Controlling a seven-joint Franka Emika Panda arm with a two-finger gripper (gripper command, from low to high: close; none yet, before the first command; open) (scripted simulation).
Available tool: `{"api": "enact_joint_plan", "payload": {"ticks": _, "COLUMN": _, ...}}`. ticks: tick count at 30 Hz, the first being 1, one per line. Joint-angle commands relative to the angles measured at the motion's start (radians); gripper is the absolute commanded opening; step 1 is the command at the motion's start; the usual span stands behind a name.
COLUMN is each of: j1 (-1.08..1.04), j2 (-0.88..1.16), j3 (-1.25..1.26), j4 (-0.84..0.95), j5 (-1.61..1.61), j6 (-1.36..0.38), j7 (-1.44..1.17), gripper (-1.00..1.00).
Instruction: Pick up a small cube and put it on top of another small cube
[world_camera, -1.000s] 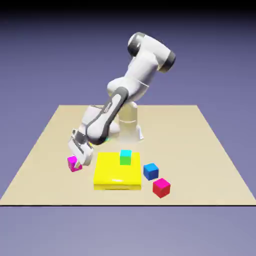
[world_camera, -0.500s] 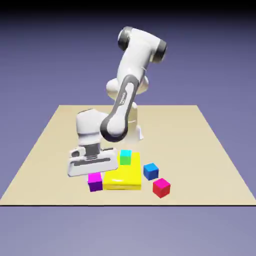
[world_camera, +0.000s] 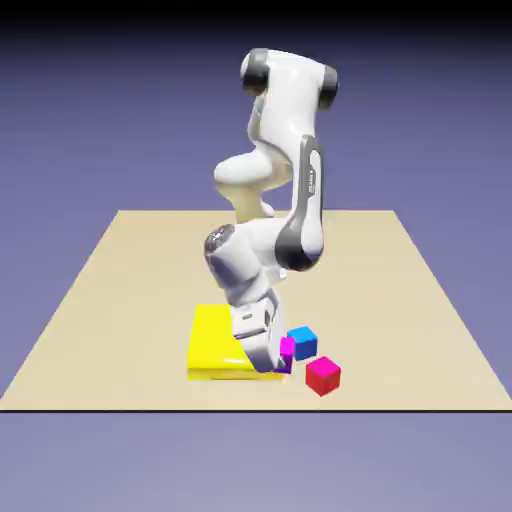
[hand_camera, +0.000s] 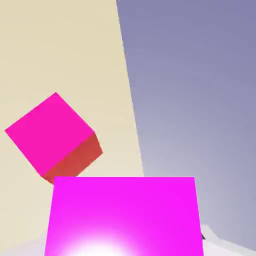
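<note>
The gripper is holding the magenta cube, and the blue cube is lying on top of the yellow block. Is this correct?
Not quite: the blue cube is not on the yellow block; the exterior view shows it on the table, beside the block. The jaws do hold the magenta cube, as the hand view shows.

Yellow block (world_camera: 212, 345) on tan table (world_camera: 130, 290)
</note>
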Motion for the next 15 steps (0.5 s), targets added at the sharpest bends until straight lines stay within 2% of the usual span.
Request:
{"api": "enact_joint_plan", "payload": {"ticks": 1, "j1": 0.007, "j2": -0.006, "j3": 0.006, "j4": 0.002, "j5": -0.023, "j6": -0.023, "j7": -0.045, "gripper": -1.00}}
{"api": "enact_joint_plan", "payload": {"ticks": 6, "j1": 0.042, "j2": -0.039, "j3": 0.034, "j4": 0.015, "j5": -0.150, "j6": -0.133, "j7": -0.253, "gripper": -1.00}}
{"api": "enact_joint_plan", "payload": {"ticks": 11, "j1": 0.028, "j2": 0.089, "j3": 0.116, "j4": 0.001, "j5": -0.003, "j6": -0.039, "j7": -0.346, "gripper": -1.00}}
{"api": "enact_joint_plan", "payload": {"ticks": 12, "j1": 0.028, "j2": 0.089, "j3": 0.116, "j4": 0.001, "j5": -0.003, "j6": -0.039, "j7": -0.346, "gripper": 1.00}}
{"api": "enact_joint_plan", "payload": {"ticks": 15, "j1": 0.036, "j2": 0.017, "j3": 0.069, "j4": 0.008, "j5": -0.086, "j6": -0.092, "j7": -0.294, "gripper": 1.00}}
